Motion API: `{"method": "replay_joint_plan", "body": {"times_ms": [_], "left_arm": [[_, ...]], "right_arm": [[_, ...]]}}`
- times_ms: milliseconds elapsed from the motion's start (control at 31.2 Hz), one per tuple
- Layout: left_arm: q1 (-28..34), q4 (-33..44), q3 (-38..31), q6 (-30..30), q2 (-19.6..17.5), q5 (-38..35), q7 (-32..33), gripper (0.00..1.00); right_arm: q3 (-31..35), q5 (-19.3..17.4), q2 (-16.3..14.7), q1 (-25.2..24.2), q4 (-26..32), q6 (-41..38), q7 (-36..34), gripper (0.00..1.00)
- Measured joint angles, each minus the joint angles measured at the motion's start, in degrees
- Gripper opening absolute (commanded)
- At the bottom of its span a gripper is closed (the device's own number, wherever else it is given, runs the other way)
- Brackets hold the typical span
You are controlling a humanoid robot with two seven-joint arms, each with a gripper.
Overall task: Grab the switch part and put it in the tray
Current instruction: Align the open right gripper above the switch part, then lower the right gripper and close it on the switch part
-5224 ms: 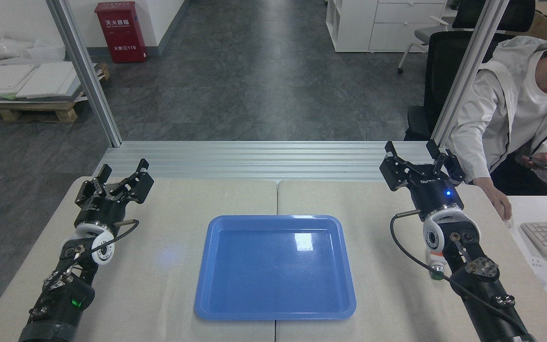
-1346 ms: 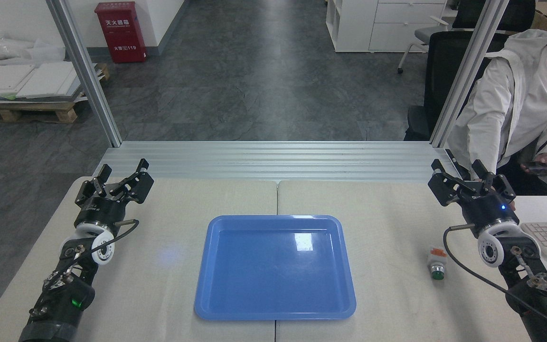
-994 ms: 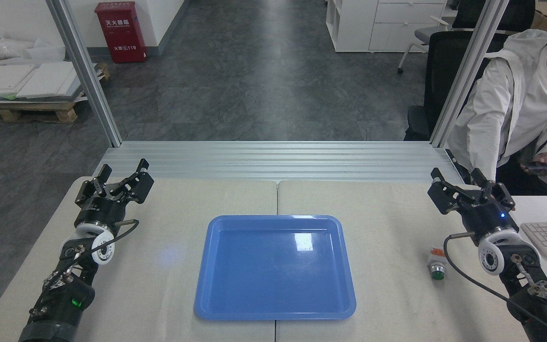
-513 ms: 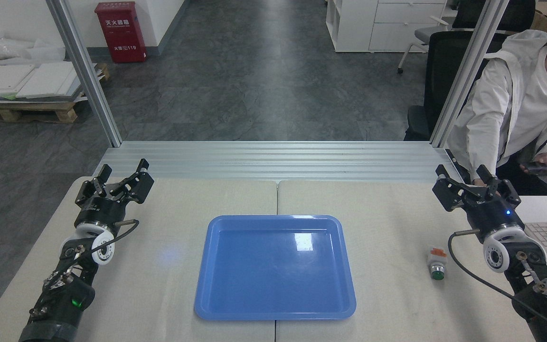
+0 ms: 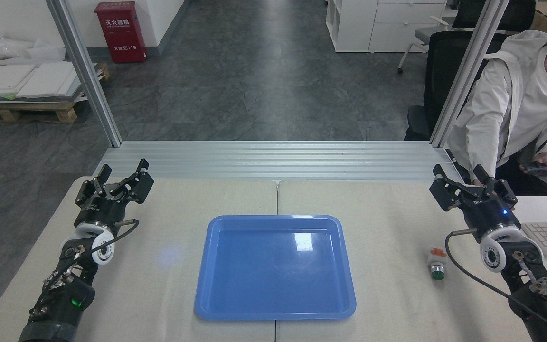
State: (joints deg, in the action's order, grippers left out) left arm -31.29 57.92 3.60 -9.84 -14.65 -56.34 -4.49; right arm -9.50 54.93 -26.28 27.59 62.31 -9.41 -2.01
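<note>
Meanwhile, the switch part (image 5: 436,261) lies on the table (image 5: 397,294), well right of the blue tray (image 5: 274,267), green cap toward the near edge. Beyond and right of it the right gripper (image 5: 466,184) hovers, fingers spread wide and holding nothing; the left gripper (image 5: 120,176), likewise spread and empty, sits far across the table.

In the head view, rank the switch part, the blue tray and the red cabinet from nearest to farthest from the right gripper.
From the right gripper:
1. Switch part, on the table just inward of the right arm.
2. Tray, table centre.
3. Red cabinet, far back left by the wall.
</note>
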Motion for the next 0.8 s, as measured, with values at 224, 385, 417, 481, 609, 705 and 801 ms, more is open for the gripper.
{"method": "replay_joint_plan", "body": {"times_ms": [224,385,417,481,609,705,801], "left_arm": [[0.00,0.00,0.00,-0.01,-0.02,0.00,0.00,1.00],[0.00,0.00,-0.01,-0.01,-0.02,0.00,0.00,1.00],[0.00,0.00,-0.01,-0.01,-0.01,0.00,0.00,1.00],[0.00,0.00,-0.01,-0.01,0.00,0.00,0.00,1.00],[0.00,0.00,-0.01,-0.02,0.00,0.00,0.00,1.00],[0.00,0.00,0.00,-0.03,0.01,0.00,0.00,1.00],[0.00,0.00,0.00,-0.03,0.01,0.00,0.00,1.00]], "right_arm": [[-0.31,0.08,0.03,0.25,0.00,0.00,0.10,0.98],[-0.83,0.11,0.55,2.01,0.02,0.10,0.26,0.98],[-0.91,0.12,0.75,2.30,0.02,0.10,0.33,0.97],[-0.96,0.12,1.03,2.71,0.03,0.15,0.79,0.97],[-0.98,0.24,1.42,2.93,0.42,0.57,3.05,0.96],[-0.71,0.35,1.68,2.56,2.29,2.82,6.88,0.96],[-0.30,0.32,1.37,0.69,4.92,6.27,11.47,0.96]]}}
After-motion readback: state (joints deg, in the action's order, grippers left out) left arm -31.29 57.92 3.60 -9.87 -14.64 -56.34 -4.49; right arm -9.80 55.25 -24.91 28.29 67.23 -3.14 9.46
